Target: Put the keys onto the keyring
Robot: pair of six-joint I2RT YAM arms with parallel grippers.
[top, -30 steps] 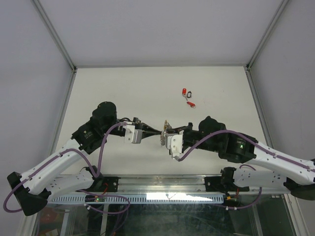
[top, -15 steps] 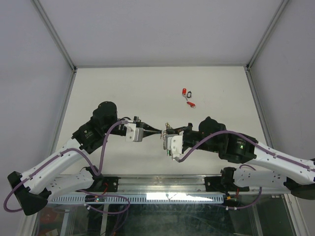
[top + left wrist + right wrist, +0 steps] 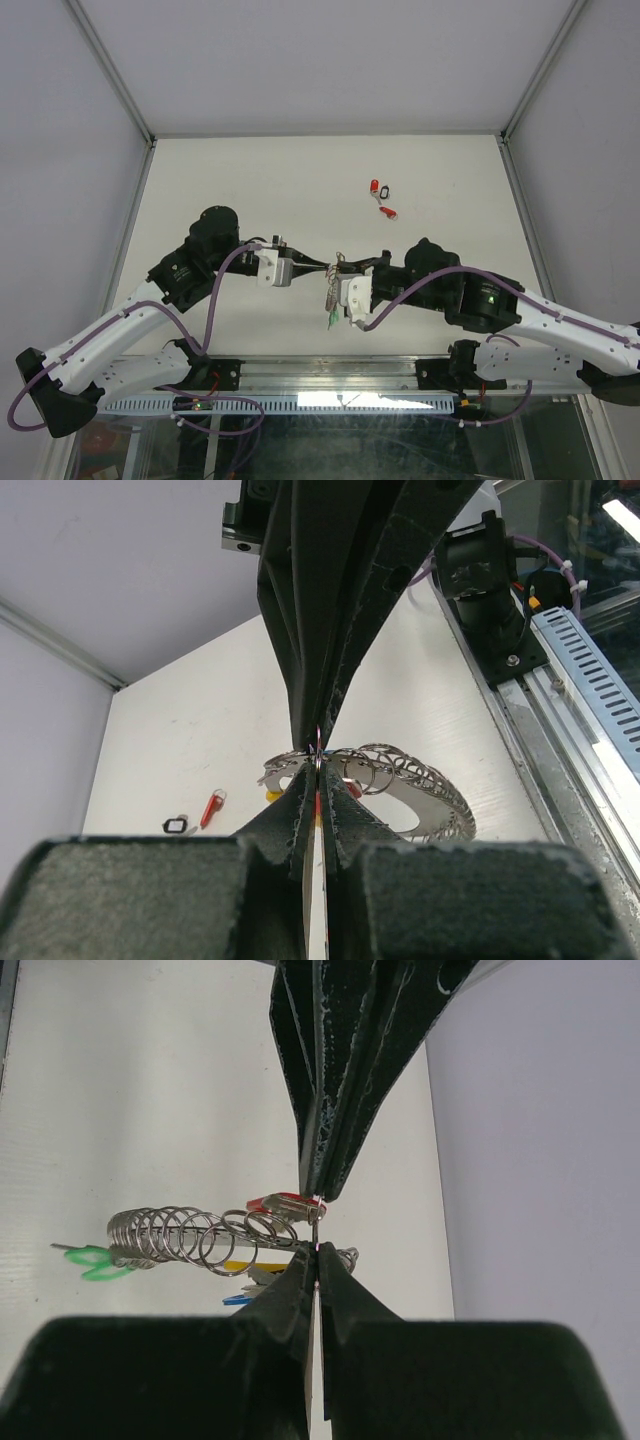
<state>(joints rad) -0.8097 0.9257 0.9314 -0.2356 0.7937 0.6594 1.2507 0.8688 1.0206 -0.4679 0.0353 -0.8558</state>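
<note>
looking from the tips outward: your left jaws and right jaws are both closed tight and meet nose to nose above the middle of the worktop (image 3: 250, 180), with a thin wire loop of the keyring (image 3: 190, 1235) nipped where they touch. which arm carries most of the load, you cannot tell.

from that pinch the keyring runs crosswise to both sets of jaws. in the right wrist view its row of wire loops stretches away to the left, ending in a green tag (image 3: 90, 1260). in the top view the same bundle hangs from the meeting point toward the near edge, close under the right arm's wrist. so its long axis sits square to the line the two arms make.

the loose keys (image 3: 381, 190) lie flat on the worktop, well apart from the pinch, farther out and to the right. a red tag and a dark one sit together, and another red one lies just nearer.

your right arm looks the closer one to them, so the left would probably have to hold the keyring alone while the right goes to fetch.
</note>
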